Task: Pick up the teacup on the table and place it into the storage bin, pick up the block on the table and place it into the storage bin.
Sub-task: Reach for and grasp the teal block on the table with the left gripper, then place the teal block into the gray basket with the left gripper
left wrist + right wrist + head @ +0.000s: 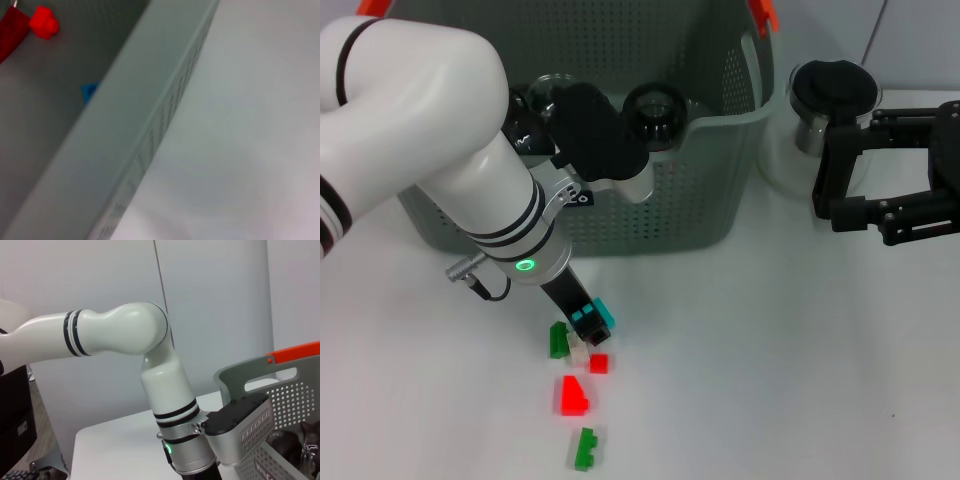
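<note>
The block step looks to be in hand: the left gripper (588,322) is down at the table (770,380) just in front of the storage bin (720,180), its black fingers (586,316) well open and closing around a teal brick at a small cluster of toy bricks, touching or nearly touching a green brick (558,340) and a pale brick (578,349); whether they already pinch one I cannot tell. A small red brick (598,363) sits just beside these, a larger red brick (571,395) and another green brick (585,449) lie nearer the robot. Dark glassy cup-like shapes (655,110) lie inside the bin, so the teacup is probably already stowed. The next move calls for a firm pinch on 1 brick, a lift clear of the bin's near wall, then a release inside. The bin is matte grey-green plastic, perforated, with orange-red handle tops; the bricks are glossy, studded, hard. The right gripper (865,195) waits wide open beside a lidded steel canister (825,100).
</note>
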Controlling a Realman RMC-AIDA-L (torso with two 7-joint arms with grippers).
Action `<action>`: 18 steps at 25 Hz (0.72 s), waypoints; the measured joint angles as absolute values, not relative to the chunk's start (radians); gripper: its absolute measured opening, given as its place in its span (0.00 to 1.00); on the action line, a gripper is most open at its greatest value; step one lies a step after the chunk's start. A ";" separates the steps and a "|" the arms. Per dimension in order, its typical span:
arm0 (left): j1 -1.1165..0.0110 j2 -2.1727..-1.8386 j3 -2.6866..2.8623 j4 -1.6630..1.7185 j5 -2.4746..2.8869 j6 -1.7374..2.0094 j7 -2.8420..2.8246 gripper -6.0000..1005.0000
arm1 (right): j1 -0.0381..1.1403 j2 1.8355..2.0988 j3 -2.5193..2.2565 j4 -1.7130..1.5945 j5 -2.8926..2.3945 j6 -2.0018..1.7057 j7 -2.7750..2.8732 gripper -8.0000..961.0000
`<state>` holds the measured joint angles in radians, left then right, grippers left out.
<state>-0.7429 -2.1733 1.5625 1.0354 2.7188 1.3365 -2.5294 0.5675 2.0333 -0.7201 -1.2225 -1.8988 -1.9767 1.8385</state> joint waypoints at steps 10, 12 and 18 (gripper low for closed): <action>-0.753 -2.171 1.557 1.066 2.723 1.385 -2.524 0.41 | 0.567 2.036 -0.691 -1.222 -1.898 -1.981 1.831 0.93; -0.754 -2.169 1.538 1.107 2.721 1.424 -2.521 0.40 | 0.565 2.035 -0.690 -1.223 -1.897 -1.981 1.830 0.93; -0.745 -2.169 1.357 1.299 2.668 1.619 -2.482 0.40 | 0.552 2.027 -0.684 -1.211 -1.896 -1.982 1.821 0.93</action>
